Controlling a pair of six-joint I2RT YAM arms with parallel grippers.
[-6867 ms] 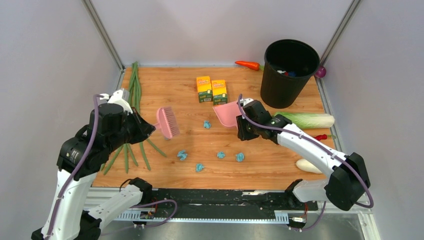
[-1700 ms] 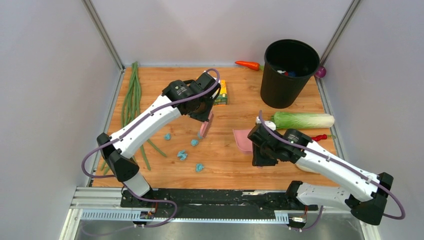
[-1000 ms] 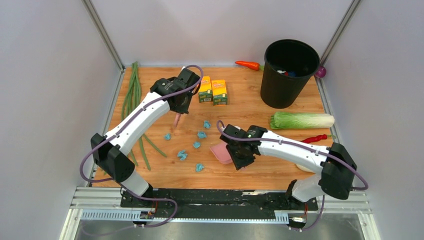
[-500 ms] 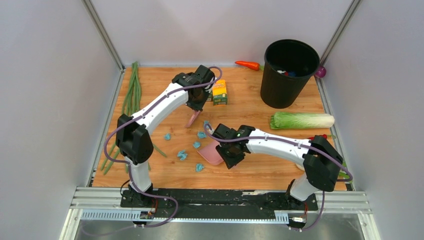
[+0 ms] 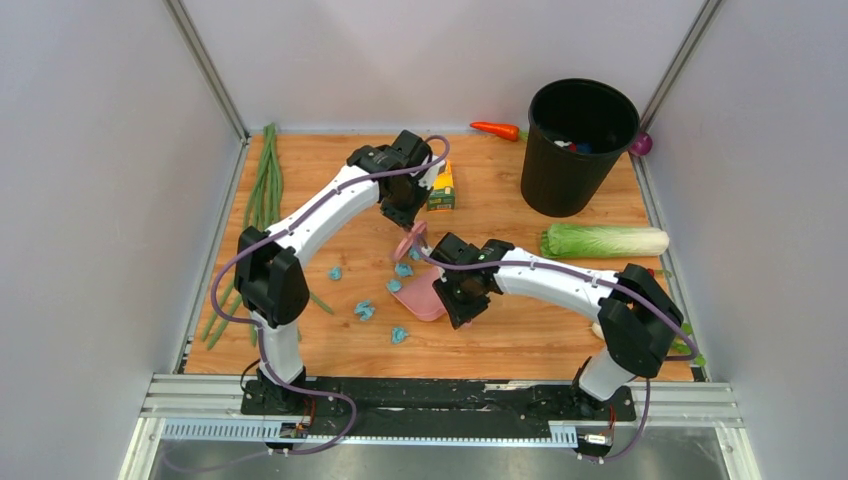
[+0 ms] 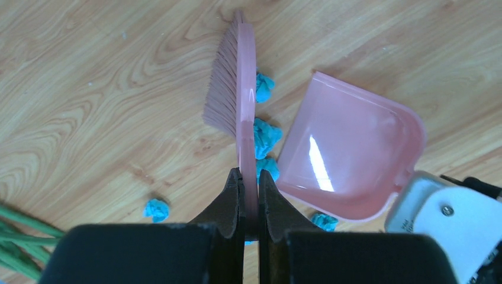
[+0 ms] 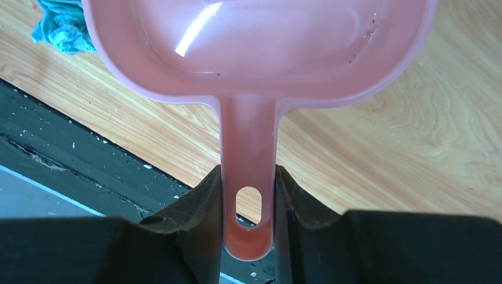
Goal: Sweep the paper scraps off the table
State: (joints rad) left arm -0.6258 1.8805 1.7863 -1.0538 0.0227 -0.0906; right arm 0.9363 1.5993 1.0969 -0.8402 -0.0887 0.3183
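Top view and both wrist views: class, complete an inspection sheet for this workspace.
Surface: wooden table, flat, orange-brown grain.
Job's things: paper scraps beside the brush; dustpan empty, mouth toward them.
Clutter: yellow box, green beans, carrot, cabbage, black bin.
Grippers: left gripper shut on brush; right gripper shut on dustpan handle.
Cables: purple cable along each arm, no snag seen.
Surroundings: grey walls, black rail at near edge.

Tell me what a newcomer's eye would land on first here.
Mid-table, the left fingers pinch a pink brush, while the right fingers clamp the handle of a pink dustpan opened toward it. Bright teal paper scraps lie between brush and pan on the orange-brown table, and a black bin stands at the far right corner.
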